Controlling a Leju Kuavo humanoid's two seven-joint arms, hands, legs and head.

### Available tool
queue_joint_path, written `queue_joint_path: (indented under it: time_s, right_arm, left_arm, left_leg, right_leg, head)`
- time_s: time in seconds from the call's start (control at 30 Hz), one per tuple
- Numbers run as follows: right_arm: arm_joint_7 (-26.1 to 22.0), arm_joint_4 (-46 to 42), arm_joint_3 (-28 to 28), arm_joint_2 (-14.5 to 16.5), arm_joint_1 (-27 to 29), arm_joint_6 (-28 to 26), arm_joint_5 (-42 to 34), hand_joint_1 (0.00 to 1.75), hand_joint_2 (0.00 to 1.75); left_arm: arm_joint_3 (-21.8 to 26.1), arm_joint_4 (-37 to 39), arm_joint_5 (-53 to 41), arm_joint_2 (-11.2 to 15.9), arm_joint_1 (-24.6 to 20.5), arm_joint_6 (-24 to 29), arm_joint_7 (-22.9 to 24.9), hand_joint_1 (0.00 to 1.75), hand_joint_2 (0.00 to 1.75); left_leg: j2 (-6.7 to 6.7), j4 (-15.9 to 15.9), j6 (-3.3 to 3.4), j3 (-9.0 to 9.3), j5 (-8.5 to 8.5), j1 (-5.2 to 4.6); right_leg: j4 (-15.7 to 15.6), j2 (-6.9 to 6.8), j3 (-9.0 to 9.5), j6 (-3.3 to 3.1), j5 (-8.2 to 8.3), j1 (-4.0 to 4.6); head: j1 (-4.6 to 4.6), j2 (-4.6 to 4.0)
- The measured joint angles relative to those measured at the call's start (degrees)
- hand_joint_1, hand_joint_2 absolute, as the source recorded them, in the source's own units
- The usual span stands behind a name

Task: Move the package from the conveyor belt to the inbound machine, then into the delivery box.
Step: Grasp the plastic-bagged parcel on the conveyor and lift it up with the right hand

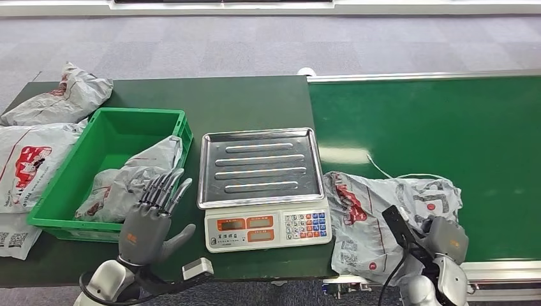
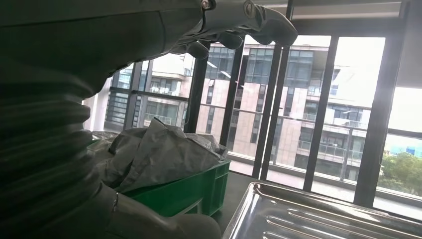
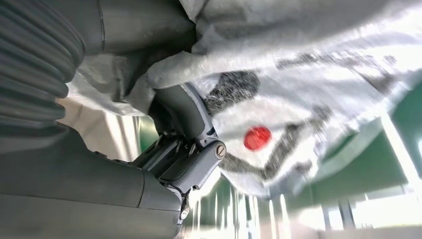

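The package is a crumpled grey plastic mailer bag with red printed patches, dark lettering and a round red dot on its skin; it lies at the near edge of the green conveyor belt, one end just beside the scale and the other under the right hand. In the right wrist view the package shows as wrinkled, shiny grey-white film with smeared black marks and that red dot, and the right hand has its fingers pressed into the folds of the film, closed on the bag. The weighing scale, with a ribbed steel pan and a keypad front, stands on the dark green counter between the belt and a green plastic crate. Another grey mailer bag lies crumpled inside the crate, and more grey bags are piled on the counter to the crate's left. The left hand hovers over the near corner of the crate with its fingers spread apart and straight, holding nothing. In the left wrist view the crate with its bag and the steel pan appear below the left hand.
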Motion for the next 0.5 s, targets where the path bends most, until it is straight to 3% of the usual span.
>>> queue_joint_path:
  time_s: [0.23, 0.5]
  right_arm:
    - [0.9, -11.4, 0.7, 0.7, 2.6, -2.4, 3.7, 1.75, 1.75]
    - [2.4, -21.4, 6.6, 0.2, 1.6, -10.1, 16.1, 1.75, 1.75]
  left_arm:
    - [0.0, -0.3, -0.1, -0.9, -0.1, -0.2, -0.2, 0.0, 1.75]
    - [0.0, 0.1, 0.7, -2.3, -1.9, -0.7, -1.4, 0.0, 1.75]
  left_leg:
    - [0.0, 0.0, 0.01, -0.02, 0.0, -0.05]
    - [0.07, 0.0, 0.0, 0.01, 0.04, -0.06]
  right_leg:
    - [0.0, 0.01, -0.03, 0.02, -0.01, -0.05]
    - [0.0, 0.06, -0.04, 0.01, 0.01, -0.06]
  head:
    - [-0.01, 0.0]
    - [0.0, 0.0]
